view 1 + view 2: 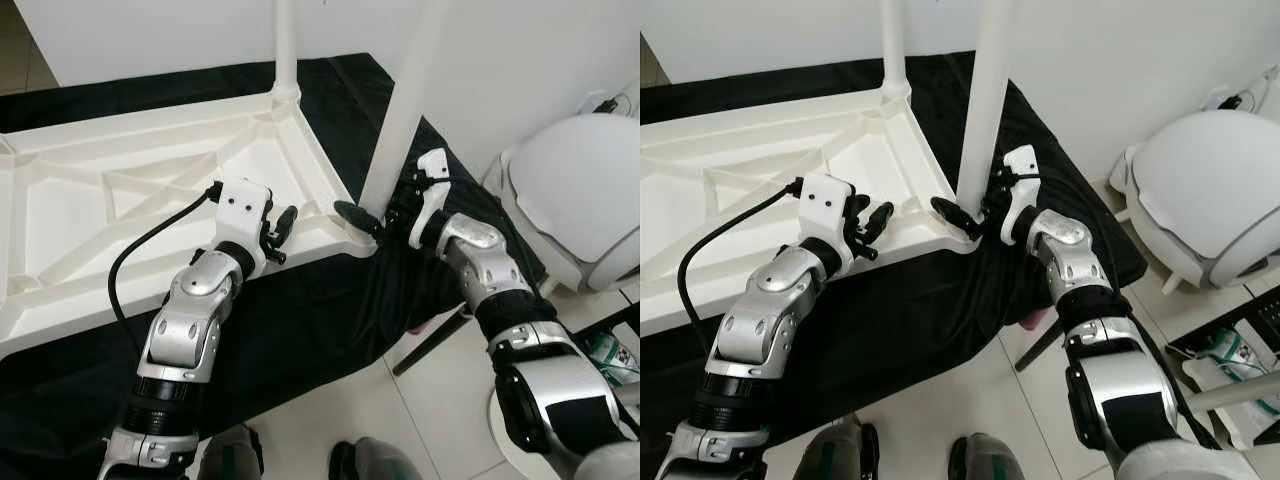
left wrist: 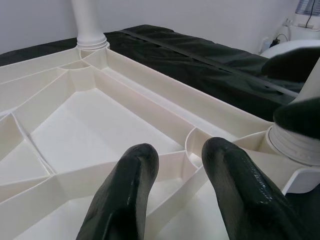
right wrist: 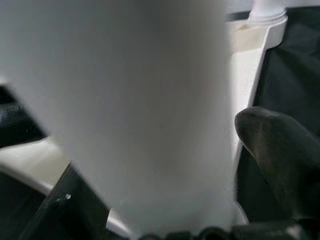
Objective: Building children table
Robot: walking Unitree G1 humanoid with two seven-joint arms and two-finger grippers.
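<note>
The right gripper (image 1: 372,216) clasps the upright table leg (image 1: 403,110) at its base; the left gripper (image 1: 280,232), fingers parted, hovers beside it over the tabletop (image 1: 90,230).

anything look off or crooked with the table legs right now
No. The near leg, gripped by the right gripper at the upturned tabletop's corner, stands straight like the far leg. The left gripper hovers open beside it.

One upturned white tabletop (image 1: 150,190), two upright legs (image 1: 405,110), perhaps one white chair (image 1: 585,190), two grippers (image 1: 283,225)
</note>
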